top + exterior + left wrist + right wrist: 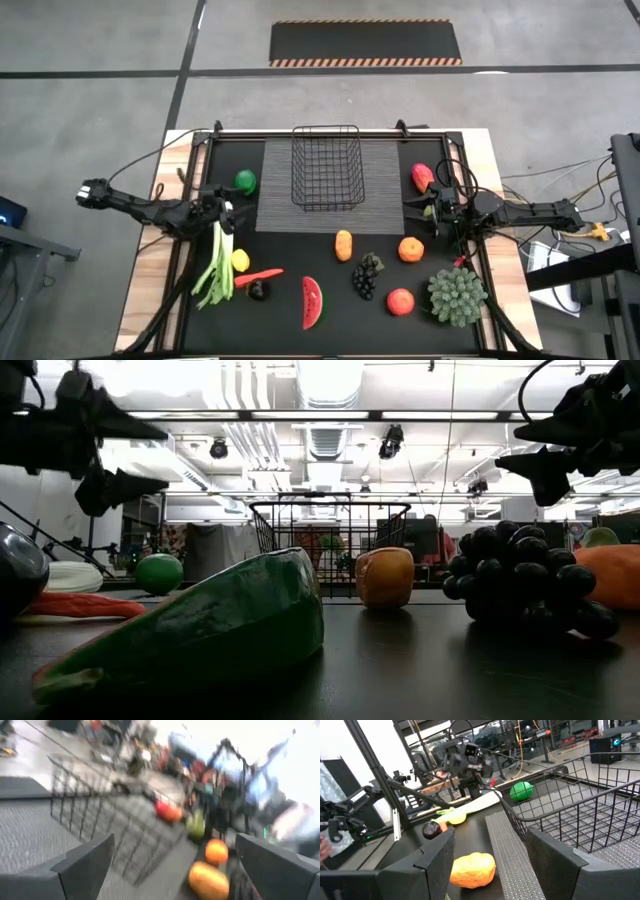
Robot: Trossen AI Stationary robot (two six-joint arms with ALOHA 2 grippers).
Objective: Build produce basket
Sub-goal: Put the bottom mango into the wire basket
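Observation:
The black wire basket (326,168) stands upright on a grey ribbed mat (280,215) at the table's far middle. Produce lies loose on the black table top: a lime (245,181), a leek (215,265), a lemon (240,260), a red chili (262,274), a watermelon slice (312,302), dark grapes (367,275), oranges (411,249), a red apple (401,301). My left gripper (228,213) hovers open, level, at the mat's left edge. My right gripper (428,212) hovers open, level, at the mat's right edge. Neither has anything between its fingers.
A spiky green vegetable (456,295) sits at the near right corner, a red fruit (422,177) at the far right and an oblong orange fruit (344,245) just in front of the mat. Cables run along the table's wooden side edges (150,270).

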